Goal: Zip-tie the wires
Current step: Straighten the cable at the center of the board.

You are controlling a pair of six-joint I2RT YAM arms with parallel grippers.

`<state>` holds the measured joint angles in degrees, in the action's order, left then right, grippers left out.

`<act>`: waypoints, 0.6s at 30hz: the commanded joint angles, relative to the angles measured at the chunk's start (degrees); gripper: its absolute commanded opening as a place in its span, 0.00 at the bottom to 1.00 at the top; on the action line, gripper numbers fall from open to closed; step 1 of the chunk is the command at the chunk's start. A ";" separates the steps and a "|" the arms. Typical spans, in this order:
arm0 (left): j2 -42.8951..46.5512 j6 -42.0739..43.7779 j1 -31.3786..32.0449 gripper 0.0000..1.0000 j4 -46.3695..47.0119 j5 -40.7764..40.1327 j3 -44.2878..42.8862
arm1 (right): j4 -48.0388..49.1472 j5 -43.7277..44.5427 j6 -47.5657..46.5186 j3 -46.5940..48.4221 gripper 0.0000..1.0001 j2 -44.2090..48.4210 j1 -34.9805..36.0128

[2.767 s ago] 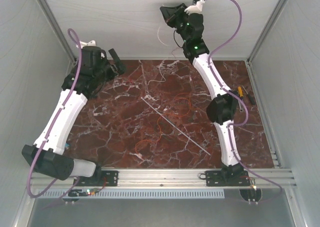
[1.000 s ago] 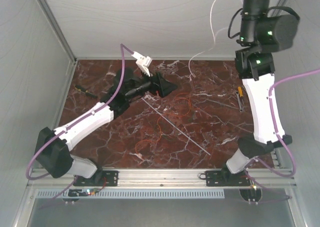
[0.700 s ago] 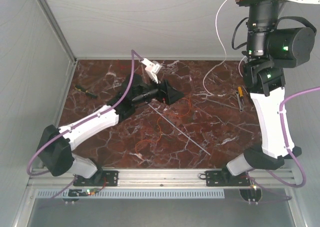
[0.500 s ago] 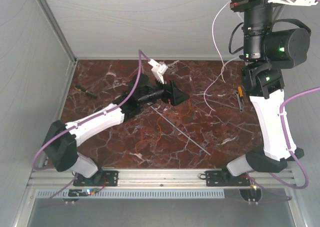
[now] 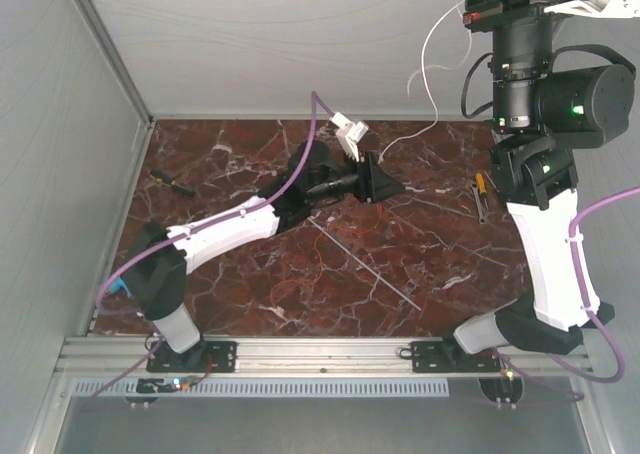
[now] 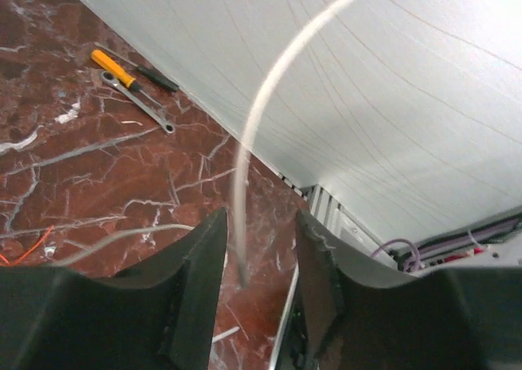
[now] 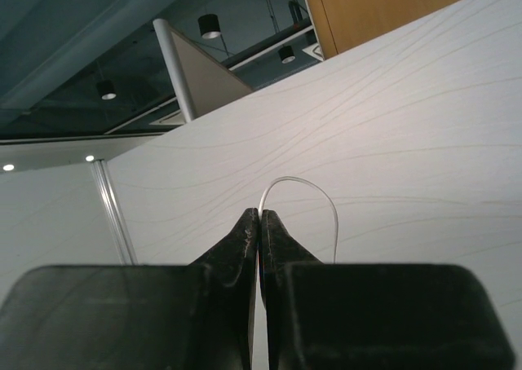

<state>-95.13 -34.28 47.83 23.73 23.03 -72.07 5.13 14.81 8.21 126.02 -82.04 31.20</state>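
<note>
Step in hand: I judge I'm gathering the strands; no tying has begun.
Left gripper [image 6: 261,223]: it reaches over mid-table with its jaws part-way apart. The white wire [image 6: 245,142] runs down between them, and I see nothing held.
Right gripper [image 7: 258,217]: it is raised high at the far right, fingers pressed together on the white wire, which loops out of the tips.
Zip tie [image 5: 360,263]: it lies flat on the marble, on my side of the left gripper and apart from it.
Red-orange wires [image 5: 318,266]: loose curls lie on the table beside the zip tie.
Next move: I close the left jaws squarely on the strand before it slips sideways, then bring it down toward the others.
</note>
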 commanded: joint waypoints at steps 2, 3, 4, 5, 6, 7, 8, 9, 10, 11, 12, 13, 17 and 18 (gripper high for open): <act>-3.22 2.44 0.30 0.07 0.42 -5.88 -5.57 | -0.77 0.08 -0.54 3.74 0.00 0.21 0.97; -3.41 2.92 0.32 0.00 -0.05 -6.40 -5.94 | -0.99 -0.02 -0.80 4.05 0.00 0.04 1.01; -3.47 2.98 0.27 0.00 -0.72 -7.15 -6.44 | -1.16 -0.04 -1.09 4.13 0.00 0.04 1.06; -3.40 2.93 0.31 0.00 -1.58 -7.64 -6.85 | -1.31 0.07 -1.42 4.04 0.00 0.10 1.10; -3.26 2.83 0.33 0.00 -2.58 -8.01 -7.18 | -1.36 0.17 -1.82 3.83 0.00 0.18 1.08; -2.99 2.74 0.33 0.00 -3.65 -8.36 -7.35 | -1.34 0.34 -2.32 3.54 0.00 0.44 1.09; -2.75 2.59 0.31 0.00 -4.74 -8.56 -7.44 | -1.26 0.65 -2.79 3.04 0.00 0.66 1.06; -2.36 2.65 0.25 0.00 -5.87 -8.66 -7.51 | -1.12 1.15 -3.29 2.48 0.00 1.03 1.13; -1.96 2.91 0.24 0.00 -7.16 -8.51 -7.49 | -0.99 1.71 -3.71 1.87 0.00 1.30 1.11; -1.51 3.15 0.24 0.00 -8.48 -8.30 -7.59 | -0.99 2.56 -4.23 1.34 0.00 1.54 1.07; -0.99 3.29 0.26 0.00 -10.33 -8.19 -7.77 | -1.04 3.47 -4.70 0.74 0.00 1.76 1.08; -0.17 3.62 0.25 0.00 -12.48 -8.08 -8.14 | -1.31 4.46 -5.26 0.20 0.00 1.93 1.07; 4.15 6.51 0.25 0.00 -23.33 -9.19 -8.83 | -3.42 8.81 -8.67 -2.00 0.00 2.24 1.06; 5.73 6.99 0.25 0.00 -26.61 -10.16 -8.41 | -4.12 10.49 -9.43 -2.89 0.00 2.38 0.98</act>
<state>-95.64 -30.74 47.90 7.51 15.22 -77.08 3.20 19.18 3.29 124.99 -80.86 31.88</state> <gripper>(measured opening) 0.003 0.004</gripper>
